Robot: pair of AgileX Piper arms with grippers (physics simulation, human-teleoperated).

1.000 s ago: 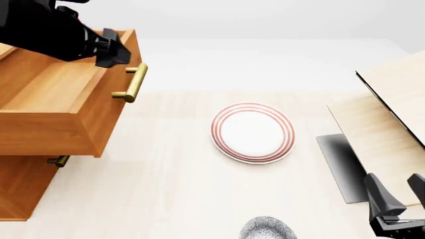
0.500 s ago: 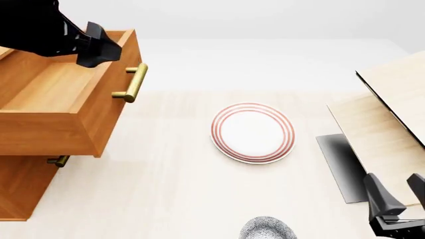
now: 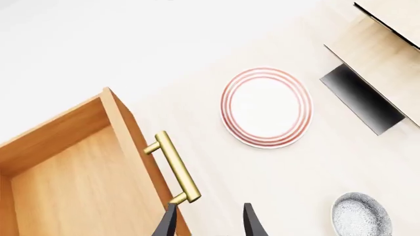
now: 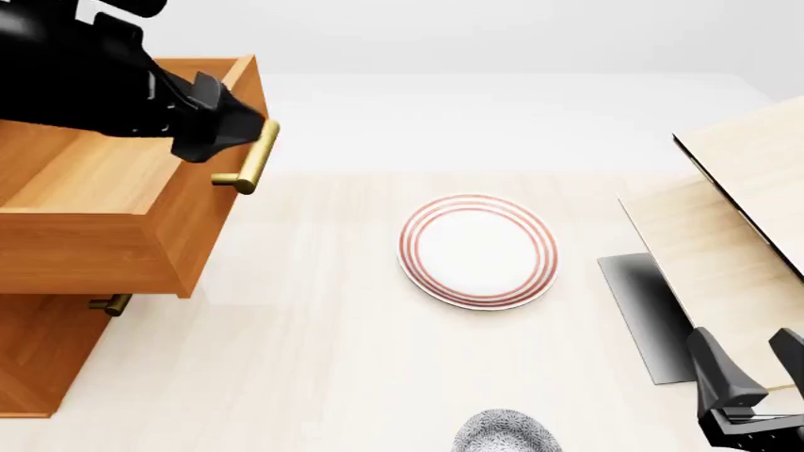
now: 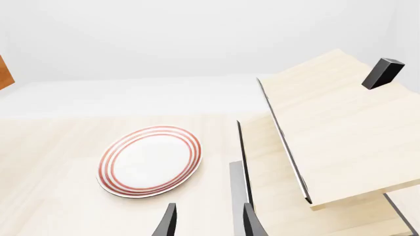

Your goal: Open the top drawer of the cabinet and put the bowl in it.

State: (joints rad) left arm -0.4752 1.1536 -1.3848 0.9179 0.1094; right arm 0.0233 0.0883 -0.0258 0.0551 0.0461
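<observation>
From my front camera the top drawer (image 4: 107, 202) is pulled well out of the cabinet (image 4: 38, 358) at the left edge of the frame, its brass bar handle (image 4: 255, 158) facing the middle of the table (image 4: 314, 358). My left gripper (image 4: 224, 127) hangs at the drawer's front corner in the upper left, right by the handle. In the left wrist view its fingers (image 3: 166, 226) stand parted with nothing between them, and the handle (image 3: 176, 167) lies just ahead of the tips, apart from them.

The bowl (image 4: 506, 434), blue-grey speckled, sits at the bottom edge of the front frame, a little right of centre, partly cut off. In the left wrist view it appears in the lower right corner (image 3: 360, 215). The red-ringed plate (image 4: 479, 250) lies mid-frame, well apart from the bowl.

My right gripper (image 4: 754, 372) is in the lower right corner of the front view, beside the pale light-wood structure (image 4: 741, 226); its fingers (image 5: 166, 223) are spread and hold nothing.
</observation>
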